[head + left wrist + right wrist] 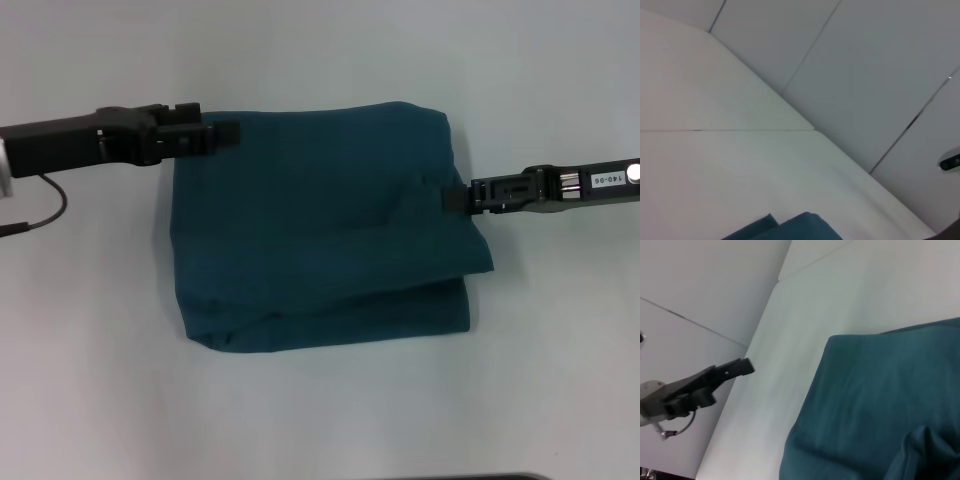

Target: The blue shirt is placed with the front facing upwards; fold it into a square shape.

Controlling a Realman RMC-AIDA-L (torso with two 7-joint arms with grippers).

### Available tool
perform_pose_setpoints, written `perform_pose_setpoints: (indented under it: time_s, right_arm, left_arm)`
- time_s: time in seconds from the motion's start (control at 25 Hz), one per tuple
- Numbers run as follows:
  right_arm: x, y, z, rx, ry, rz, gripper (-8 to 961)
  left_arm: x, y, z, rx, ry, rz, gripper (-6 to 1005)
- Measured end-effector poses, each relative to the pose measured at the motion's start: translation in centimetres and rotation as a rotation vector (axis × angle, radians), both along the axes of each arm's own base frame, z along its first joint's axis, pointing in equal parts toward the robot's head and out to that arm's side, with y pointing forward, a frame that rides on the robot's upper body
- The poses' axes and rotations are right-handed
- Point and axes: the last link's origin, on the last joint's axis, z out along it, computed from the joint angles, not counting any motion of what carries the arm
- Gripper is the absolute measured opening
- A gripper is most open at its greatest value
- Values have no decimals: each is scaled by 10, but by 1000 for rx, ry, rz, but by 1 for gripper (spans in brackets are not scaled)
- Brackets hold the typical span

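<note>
The left gripper [228,132] sits at the far left corner of the blue shirt [320,225]; its fingers are parted. The right gripper [455,197] meets the shirt's right edge, state unclear. The shirt lies folded into a rough square on the white table [90,380].

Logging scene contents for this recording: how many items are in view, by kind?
Shirts: 1, the blue shirt, folded into a rough square on the table.
Robot hands: 2, the left hand at the shirt's far left corner, the right hand at its right edge.
Total: 3.
</note>
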Motion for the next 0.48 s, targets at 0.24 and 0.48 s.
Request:
perform_pose_setpoints:
  time_s: [0.24,0.48]
  right_arm:
    - [-2,-1,-3,-11,2,5,630]
    - [-2,-3,-4,-24,-1,2,628]
  left_arm:
    - [1,5,-18,-10,27,4,904]
    - [3,8,-31,-26,72,-2,904]
